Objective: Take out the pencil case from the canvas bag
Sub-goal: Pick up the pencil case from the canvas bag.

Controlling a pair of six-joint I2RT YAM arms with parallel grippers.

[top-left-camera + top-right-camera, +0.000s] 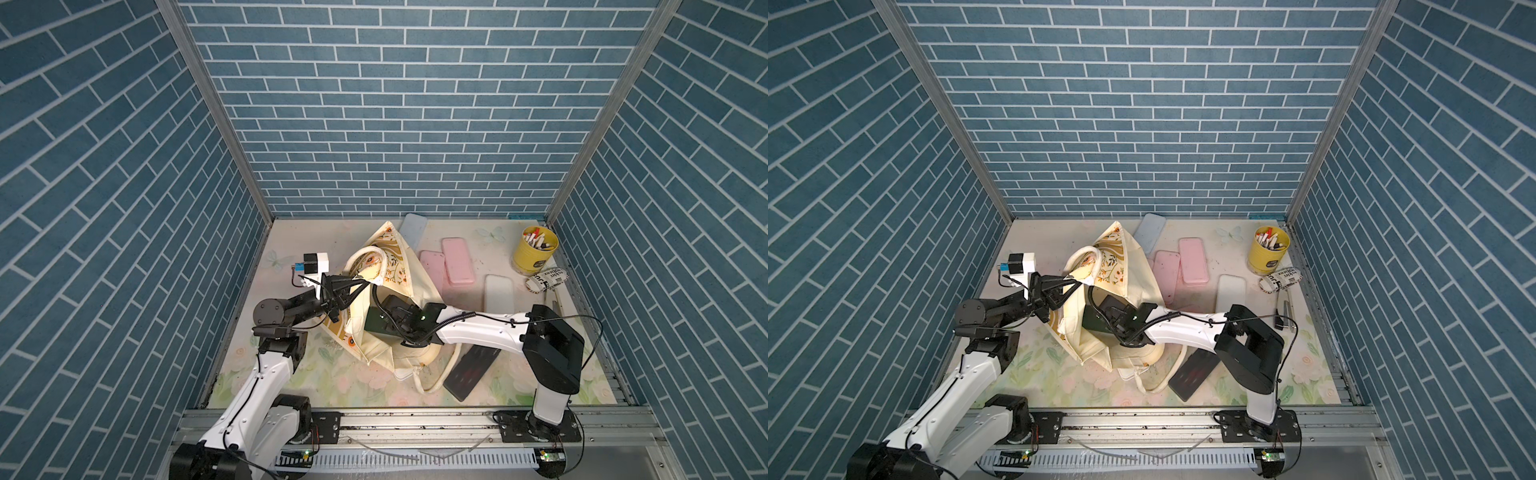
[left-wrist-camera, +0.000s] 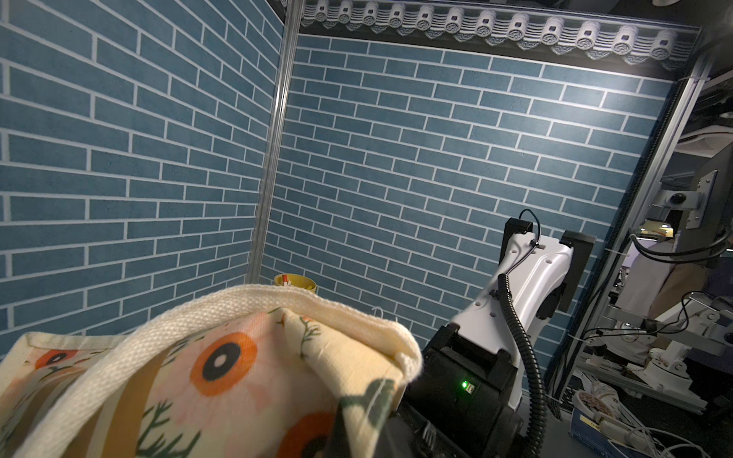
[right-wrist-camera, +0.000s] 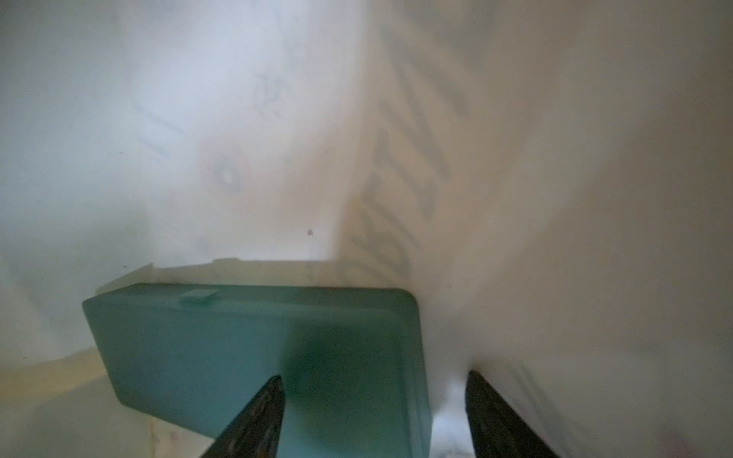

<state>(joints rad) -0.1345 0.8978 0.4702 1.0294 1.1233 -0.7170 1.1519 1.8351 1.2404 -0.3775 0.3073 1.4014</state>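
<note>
Left arm holds the bag open — right arm reaches inside.
At left, we see the left gripper (image 1: 360,284) clamped tight on the rim of the canvas bag (image 1: 409,270), holding its mouth up above the floral table (image 1: 332,382). In the middle, the right gripper (image 3: 375,378) sits inside that mouth with its 2 fingers (image 3: 261,416) spread wide — 1 lies across the teal pencil case (image 3: 238,341), the other just past its edge, not closed on it. The case lies inside the bag, against the cloth wall.
</note>
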